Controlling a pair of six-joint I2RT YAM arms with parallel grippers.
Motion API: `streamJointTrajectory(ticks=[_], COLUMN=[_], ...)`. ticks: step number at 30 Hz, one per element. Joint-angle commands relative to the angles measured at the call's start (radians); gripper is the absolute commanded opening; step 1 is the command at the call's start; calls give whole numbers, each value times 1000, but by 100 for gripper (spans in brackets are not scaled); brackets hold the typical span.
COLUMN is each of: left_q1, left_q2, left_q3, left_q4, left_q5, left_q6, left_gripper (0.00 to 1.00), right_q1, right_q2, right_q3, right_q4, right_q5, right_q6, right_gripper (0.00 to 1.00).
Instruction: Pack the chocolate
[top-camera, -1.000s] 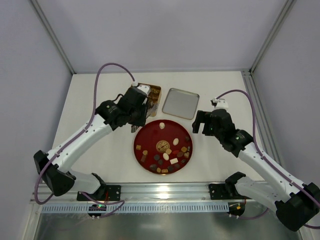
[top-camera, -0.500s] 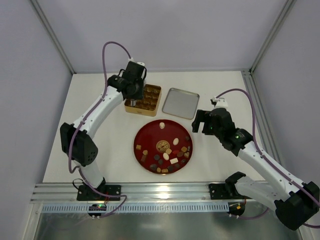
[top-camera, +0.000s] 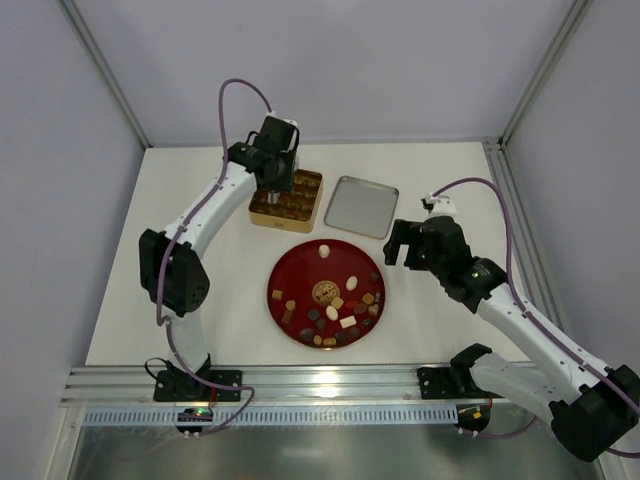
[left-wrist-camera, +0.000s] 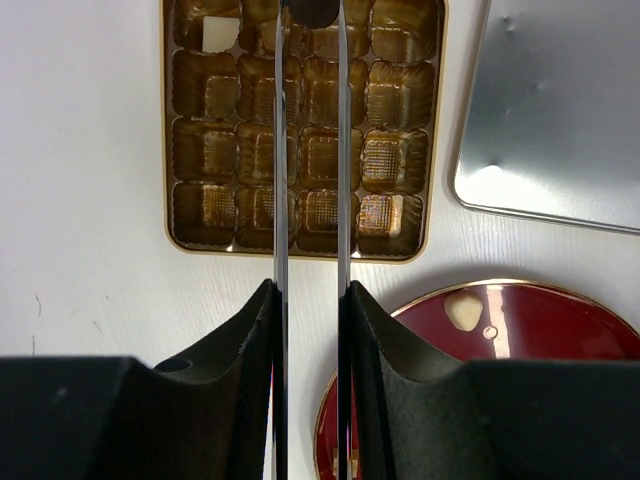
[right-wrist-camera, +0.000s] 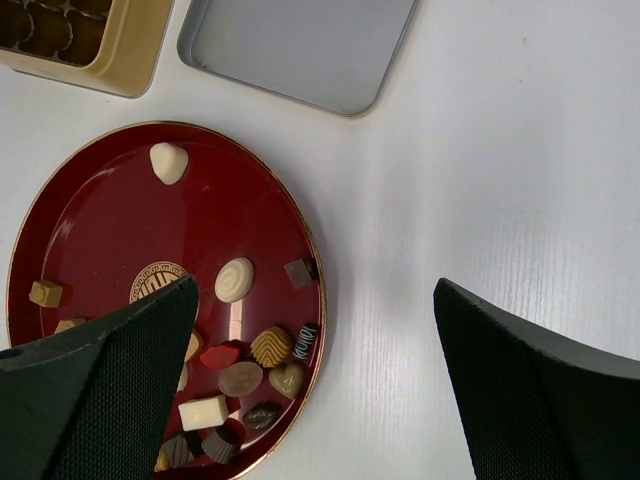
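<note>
Toward the back of the white surface (top-camera: 450, 180), just left of centre, the left tool (top-camera: 273, 188) hangs over the square gold tin (top-camera: 300, 205). The overhead view shows only that much, since the arm covers part of the tin and the cups look like dark squares. The left wrist view shows more. The tin holds four rows of four gold paper cups, and the narrow fingers (left-wrist-camera: 280, 150) stand nearly parallel with a slim gap between them. They are closed on a dark piece (left-wrist-camera: 318, 10) at their tips, over the far rows. One white square piece (left-wrist-camera: 220, 35) sits in the top-left cup in that view, and the other visible cups show only gold foil. Just right of the tin, the lid (top-camera: 362, 206) lies with its silver inside upward. Nearer the arms, the round dark-red plate (top-camera: 300, 265) carries the rest of the chocolate (top-camera: 335, 315). Most of it is bunched toward the near right rim, with one cream piece (top-camera: 323, 250) alone at the far edge. The right wrist view shows individual pieces that the overhead view blurs, such as a white swirled oval (right-wrist-camera: 235, 279) and a ridged caramel one (right-wrist-camera: 271, 346). The right tool (right-wrist-camera: 315, 285) hovers beside the plate's right rim with its jaws spread wide, holding and touching nothing.
</note>
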Motion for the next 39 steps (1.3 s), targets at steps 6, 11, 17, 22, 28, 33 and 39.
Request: streamJointTrajectory(ticks=[6,11,17,22,28,33,39], left_q1=[0,0,0,0,0,0,0], left_q2=[40,54,62,64,67,71,68], left_q3=[33,35,36,39,48,64,85], left_q4=[53,56,49,45,43,31,22], left_q5=[27,33,26,26,22,19,15], left_q6=[27,33,42,50,54,59,64], left_gripper=[27,28,32,35,38,39,39], right_q1=[-4,-4,-6,-4,-4,-4,-4], right_q2=[-5,-2,2,7,9,6,4], right_q3=[1,-1,-1,2,4,4,4], right_q4=[35,37,39,42,40,40,37], right_q5=[-10,-8,-10,-11,-13,-10,-8], right_q6=[1,0,1,1,0,-1,-1], right_gripper=[100,100,100,100,100,100,100])
